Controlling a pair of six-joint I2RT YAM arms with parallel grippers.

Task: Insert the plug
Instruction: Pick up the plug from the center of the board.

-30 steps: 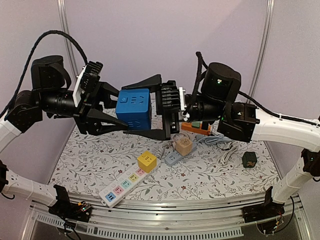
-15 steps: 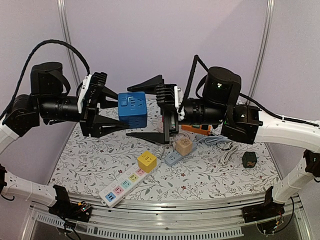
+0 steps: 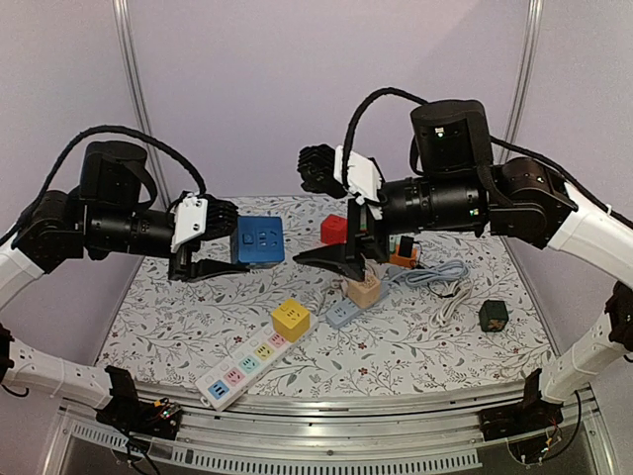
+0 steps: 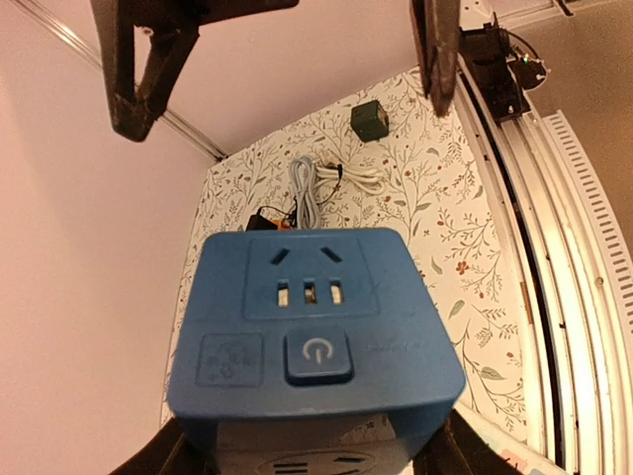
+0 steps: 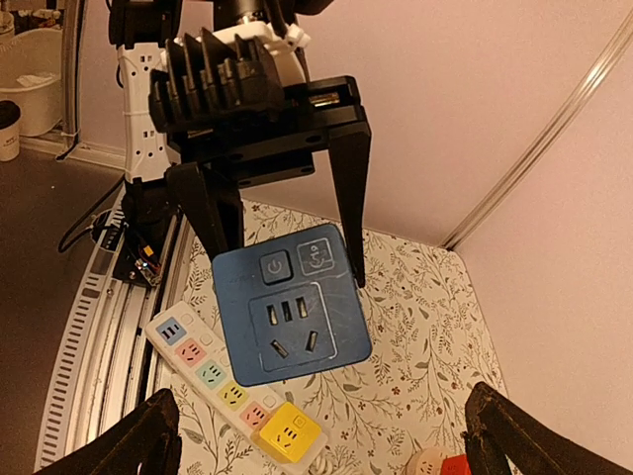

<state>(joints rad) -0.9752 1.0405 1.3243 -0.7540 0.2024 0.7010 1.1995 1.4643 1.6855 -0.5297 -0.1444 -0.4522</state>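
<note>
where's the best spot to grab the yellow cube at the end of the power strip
Take the yellow cube by two opposite flat side walls, coming straight down from above. It sits upright at the end of the white power strip with its top clear, while the grey adapter crowds its right side.

The left gripper clamps a blue cube, its socket face toward the camera. Beyond it, a white cable and a green cube lie on the table.
</note>
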